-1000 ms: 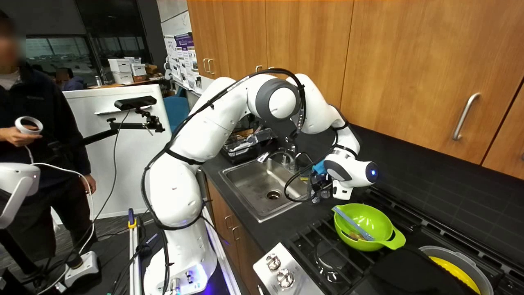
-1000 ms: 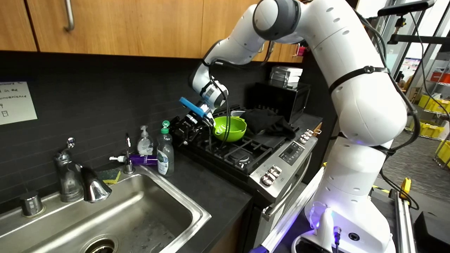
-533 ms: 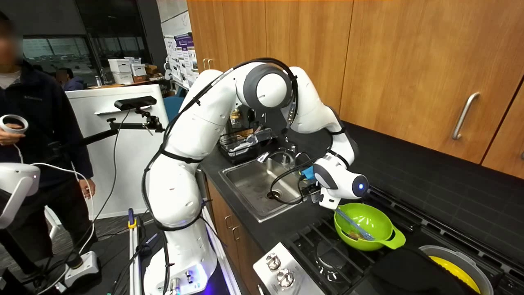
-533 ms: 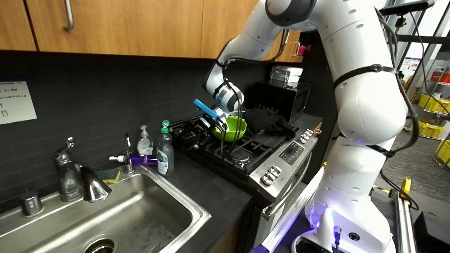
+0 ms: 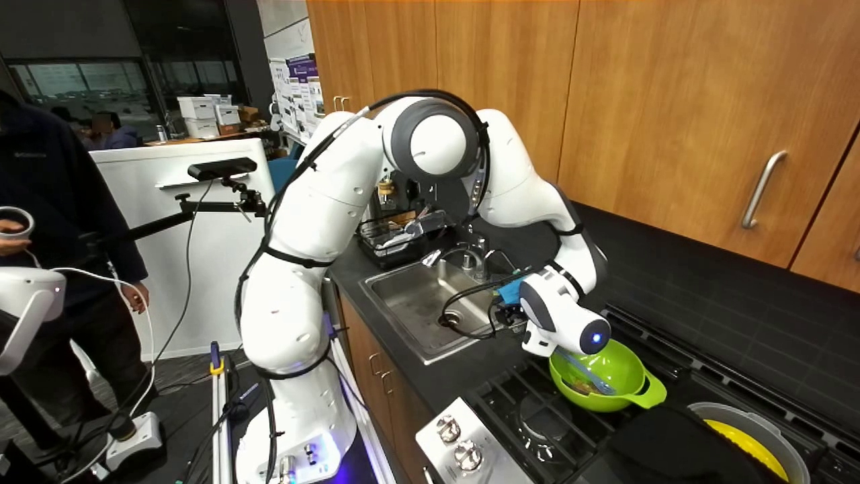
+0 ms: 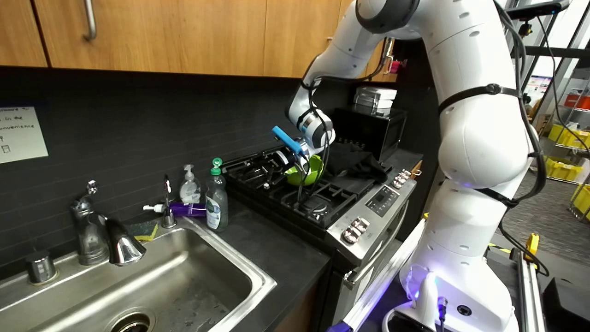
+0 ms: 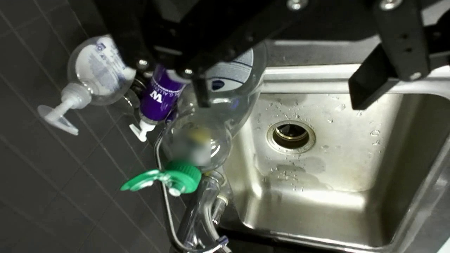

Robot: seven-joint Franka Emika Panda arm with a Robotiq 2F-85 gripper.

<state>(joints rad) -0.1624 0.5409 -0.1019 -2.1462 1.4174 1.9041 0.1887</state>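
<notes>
In an exterior view a lime-green bowl (image 5: 618,370) sat across the counter (image 5: 470,370) from the sink (image 5: 416,302), in an exterior view a green-capped dish-soap bottle (image 6: 216,200) stood upright beside the sink, and in the wrist view my fingers (image 7: 372,79) were spread near that bottle.

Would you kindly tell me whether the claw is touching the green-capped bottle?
Apart: in an exterior view, a clear gap shows between the claw and the green-capped bottle.

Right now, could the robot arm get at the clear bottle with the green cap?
Probably yes: the gripper is open, and nothing visible stands between it and the green-capped bottle. The purple bottle close beside it might make the fit tight.
</notes>
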